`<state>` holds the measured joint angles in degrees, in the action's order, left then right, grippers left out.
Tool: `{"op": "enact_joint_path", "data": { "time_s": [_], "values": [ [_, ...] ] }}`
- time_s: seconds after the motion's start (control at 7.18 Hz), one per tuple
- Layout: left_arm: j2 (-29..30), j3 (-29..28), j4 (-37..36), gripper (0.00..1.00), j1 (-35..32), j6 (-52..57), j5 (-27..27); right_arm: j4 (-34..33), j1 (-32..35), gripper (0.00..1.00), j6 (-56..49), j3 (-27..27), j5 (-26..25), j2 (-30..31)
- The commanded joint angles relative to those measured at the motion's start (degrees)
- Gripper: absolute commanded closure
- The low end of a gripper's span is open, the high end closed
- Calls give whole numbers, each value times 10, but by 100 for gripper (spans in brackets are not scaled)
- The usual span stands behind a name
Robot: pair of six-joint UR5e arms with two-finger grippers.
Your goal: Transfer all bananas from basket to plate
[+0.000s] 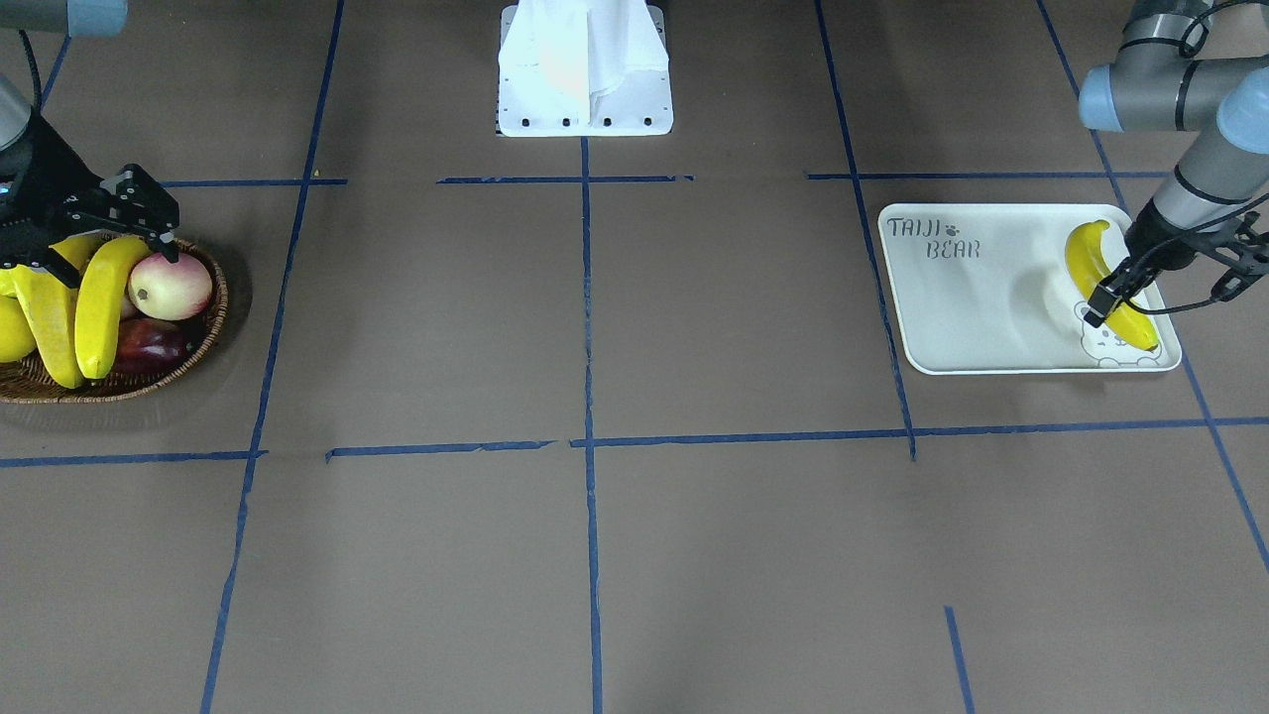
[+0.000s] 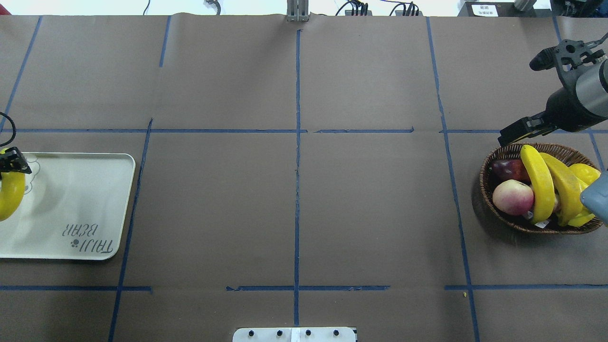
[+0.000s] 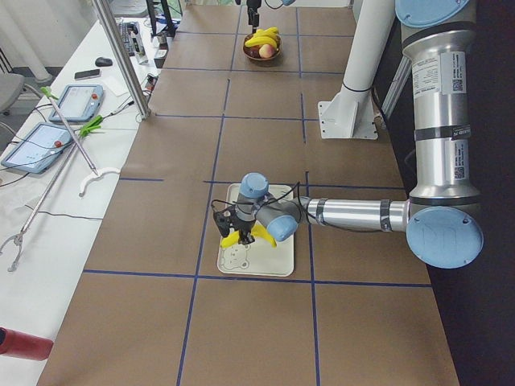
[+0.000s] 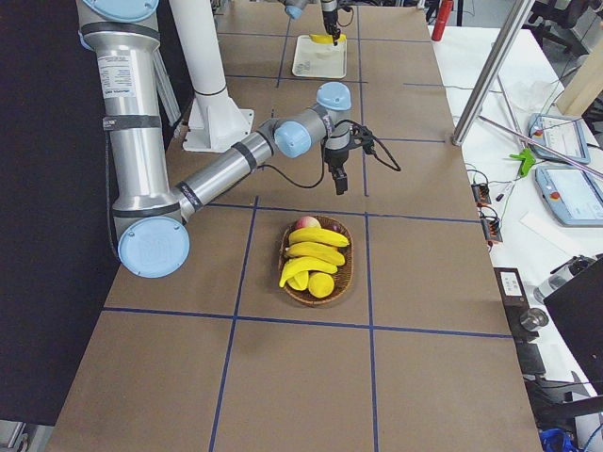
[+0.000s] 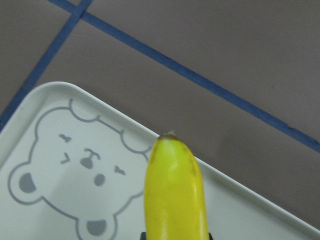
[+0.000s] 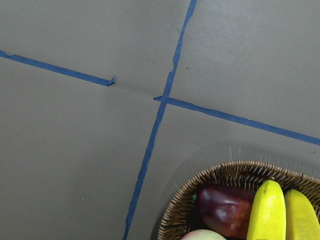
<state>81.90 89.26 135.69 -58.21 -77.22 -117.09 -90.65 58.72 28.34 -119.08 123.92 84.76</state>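
The left gripper (image 1: 1112, 296) is clamped on a banana (image 1: 1086, 253) at its middle, over the left part of the plate (image 1: 972, 317) by the bear drawing (image 5: 75, 165). The left wrist view shows the banana's tip hanging above the plate's rim next to the bear. From the front its shadow falls apart from it on the white, so it seems to be clear of the plate, though contact cannot be ruled out. The plate lies at the left end of the table (image 2: 294, 213), with the basket (image 2: 503, 156) well apart at the right end. Three bananas (image 2: 539, 185) lie across the basket, piled side by side. A pink fruit (image 2: 513, 197) and a dark red fruit (image 2: 506, 168) sit on their left, and a plump yellow fruit (image 2: 585, 173) on their right. The right gripper (image 2: 510, 136) hangs above the far rim of the basket and touches nothing. Its fingers are wide apart; its wrist view shows only table and the basket's edge
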Motion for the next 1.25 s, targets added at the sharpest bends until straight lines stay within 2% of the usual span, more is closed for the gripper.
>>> {"op": "enact_joint_path", "data": {
  "time_s": [0.0,0.14,0.28,0.56,0.84,1.11],
  "values": [
    [-3,-57,22,61,-43,84,-12,0,2,0,-2,-1,0,3],
    [-3,-70,22,1,-44,148,-12,0,2,0,-2,-2,0,3],
    [-3,-63,22,0,-55,166,-35,0,2,0,-1,-3,0,4],
    [12,-53,16,0,-160,168,-200,2,2,0,5,-5,-8,29],
    [23,-19,15,0,-169,164,-222,13,2,1,-7,-7,-34,93],
    [27,-9,15,0,-169,161,-222,155,2,2,-27,6,-32,185]
  ]
}}
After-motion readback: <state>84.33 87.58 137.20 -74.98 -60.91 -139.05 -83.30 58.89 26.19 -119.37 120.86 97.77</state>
